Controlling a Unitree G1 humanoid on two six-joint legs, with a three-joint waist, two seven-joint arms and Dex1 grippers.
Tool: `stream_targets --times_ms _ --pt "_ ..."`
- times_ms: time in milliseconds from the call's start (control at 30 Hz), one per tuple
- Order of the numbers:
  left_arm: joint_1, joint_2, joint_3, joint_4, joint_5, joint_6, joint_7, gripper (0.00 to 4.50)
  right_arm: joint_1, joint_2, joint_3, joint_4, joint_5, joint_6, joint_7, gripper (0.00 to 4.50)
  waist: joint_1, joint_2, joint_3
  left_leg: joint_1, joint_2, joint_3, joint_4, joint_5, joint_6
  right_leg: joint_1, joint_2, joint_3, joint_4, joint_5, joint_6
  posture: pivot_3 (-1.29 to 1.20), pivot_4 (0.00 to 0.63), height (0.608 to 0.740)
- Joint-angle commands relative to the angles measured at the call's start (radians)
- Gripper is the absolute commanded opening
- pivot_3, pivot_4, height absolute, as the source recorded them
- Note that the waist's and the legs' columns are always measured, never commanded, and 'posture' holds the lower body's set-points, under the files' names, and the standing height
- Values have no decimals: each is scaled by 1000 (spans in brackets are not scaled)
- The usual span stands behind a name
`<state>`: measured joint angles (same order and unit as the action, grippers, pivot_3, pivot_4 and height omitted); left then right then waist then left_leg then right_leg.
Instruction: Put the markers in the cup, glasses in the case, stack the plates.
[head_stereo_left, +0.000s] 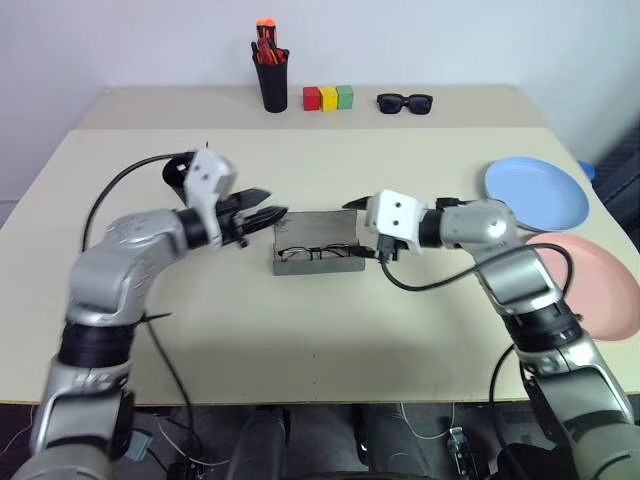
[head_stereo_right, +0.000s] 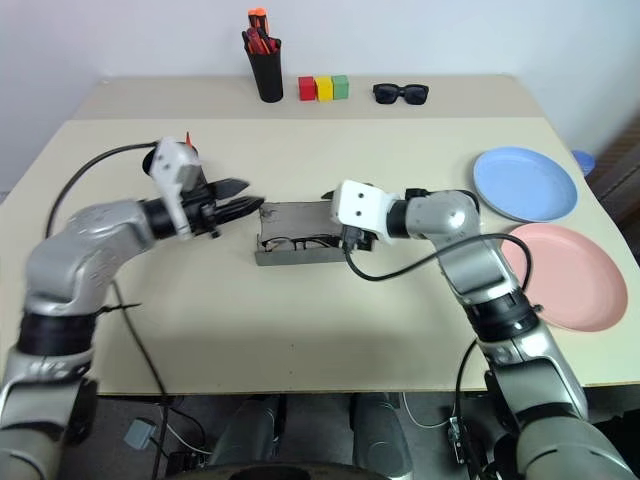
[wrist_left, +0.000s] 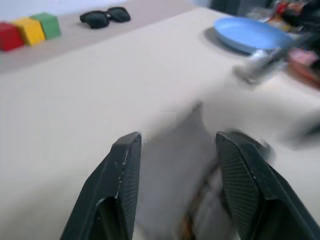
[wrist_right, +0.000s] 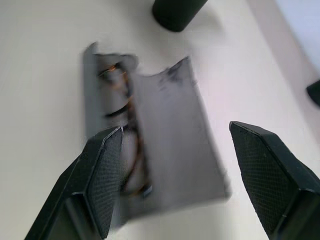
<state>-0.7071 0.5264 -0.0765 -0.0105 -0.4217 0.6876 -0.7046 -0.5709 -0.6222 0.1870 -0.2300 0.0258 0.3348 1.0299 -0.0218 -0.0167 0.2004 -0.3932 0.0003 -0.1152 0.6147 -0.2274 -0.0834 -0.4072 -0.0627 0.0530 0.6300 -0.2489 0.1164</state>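
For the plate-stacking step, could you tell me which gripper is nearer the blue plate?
Right. The right gripper is at the case's right end; the left gripper is beyond its left end, farther from the blue plate.

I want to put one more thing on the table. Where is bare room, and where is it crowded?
Bare: the near table strip in front of the case, and the stretch between the case and the back shelf with the colored blocks. Crowded: around the case, where left gripper and right gripper close in, and the right edge with the blue plate and pink plate.
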Motion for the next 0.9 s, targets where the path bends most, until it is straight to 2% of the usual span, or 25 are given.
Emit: stream_targets --times_ms 33,167,233,333,433,633,733,900 --pt "-137 -57 -104 198 139 -100 9 2261 118 -28 -147 -198 112 143 -42 3458 1 0 0 0 0 0 0 0 0 0 0 0 0 0 0 0 150 740" --pt "-289 -137 -171 487 249 -157 18 2261 267 -9 -279 -361 232 308 -122 3458 -1 0 0 0 0 0 0 0 0 0 1 0 0 0 0 0 150 740" --pt "-357 -175 -164 622 276 -185 26 2261 323 14 -335 -422 288 381 -175 3458 -2 0 0 0 0 1 0 0 0 0 0 1 0 0 0 0 150 740" --pt "-437 -215 -152 788 305 -204 23 2261 402 8 -359 -483 312 411 -214 3458 2 0 0 -1 0 0 0 0 0 -1 0 0 0 0 0 0 150 740" --pt "-460 -224 -177 856 339 -241 -47 2261 433 3 -358 -496 317 420 -257 3458 0 0 0 -1 0 0 0 0 0 -1 0 1 0 -1 1 0 150 740" --pt "-381 -171 -191 727 343 -263 -254 2261 414 -9 -345 -476 321 414 -309 3458 0 0 0 -1 0 0 0 0 0 -1 0 1 0 -1 1 0 150 740" --pt "-261 -95 -213 538 335 -249 -372 2261 381 -12 -330 -442 313 399 -327 3458 -10 0 0 -1 0 0 -1 0 0 -1 0 1 0 -1 1 0 150 740" --pt "-75 19 -226 200 306 -207 -474 2261 339 -26 -309 -367 289 382 -357 3458 -19 0 0 -1 0 0 -1 0 0 -1 0 1 1 -1 1 0 150 740"
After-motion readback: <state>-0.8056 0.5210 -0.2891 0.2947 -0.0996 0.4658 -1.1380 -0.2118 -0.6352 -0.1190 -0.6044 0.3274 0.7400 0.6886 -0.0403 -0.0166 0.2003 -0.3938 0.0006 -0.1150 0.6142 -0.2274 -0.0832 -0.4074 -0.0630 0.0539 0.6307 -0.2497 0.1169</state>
